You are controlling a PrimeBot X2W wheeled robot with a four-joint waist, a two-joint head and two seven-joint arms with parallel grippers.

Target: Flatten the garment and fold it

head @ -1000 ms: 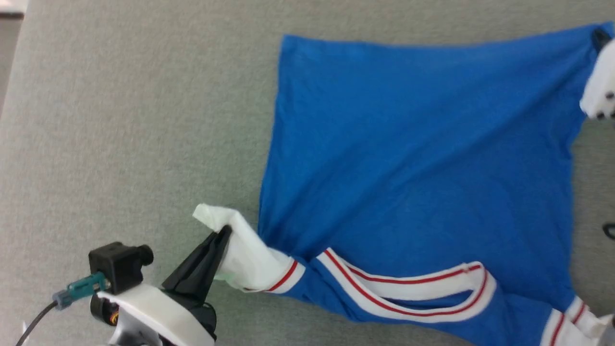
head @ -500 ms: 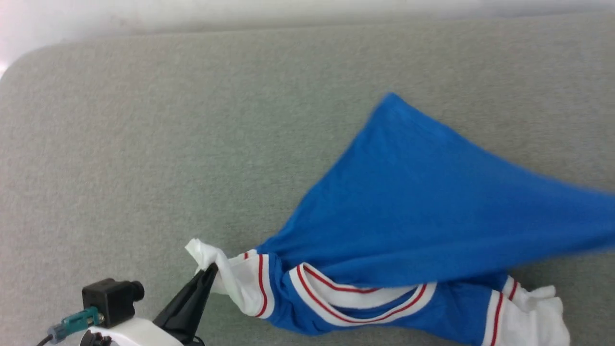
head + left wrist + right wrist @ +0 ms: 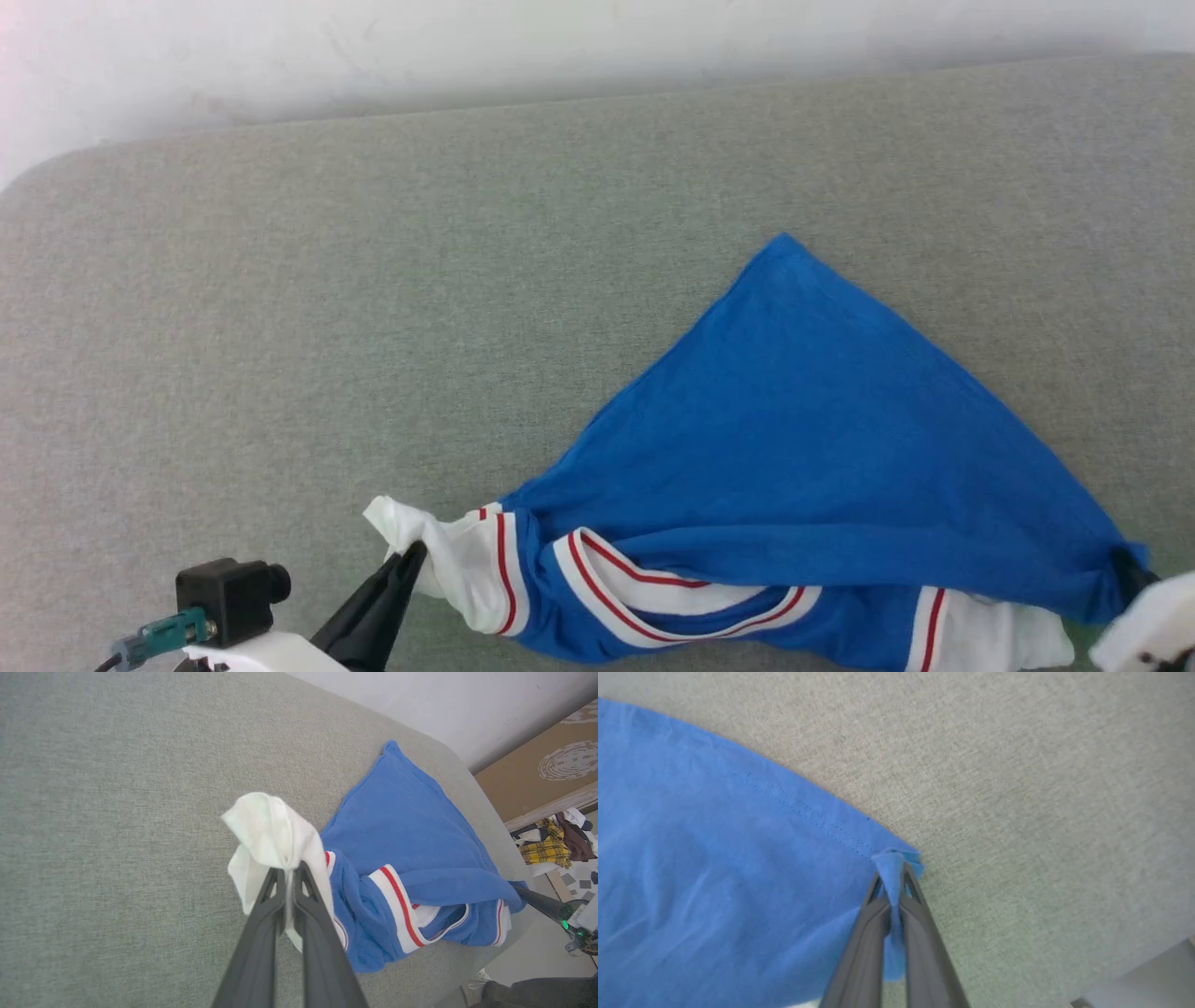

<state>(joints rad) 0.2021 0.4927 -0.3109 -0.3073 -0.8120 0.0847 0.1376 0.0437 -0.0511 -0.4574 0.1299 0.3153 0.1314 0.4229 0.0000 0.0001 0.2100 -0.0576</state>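
Two corners of the shirt (image 3: 822,420) are pinched: left gripper (image 3: 288,873) clamped on its white sleeve (image 3: 266,826), right gripper (image 3: 895,870) clamped on a blue hem corner (image 3: 889,858), over the grey counter (image 3: 327,280).

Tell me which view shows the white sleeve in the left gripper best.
Left wrist view: the left gripper is shut on the white sleeve, close up. Head view shows it small, low down; right wrist view shows blue cloth.

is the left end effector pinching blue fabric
No, the left end effector is clamped on the white sleeve of the garment.
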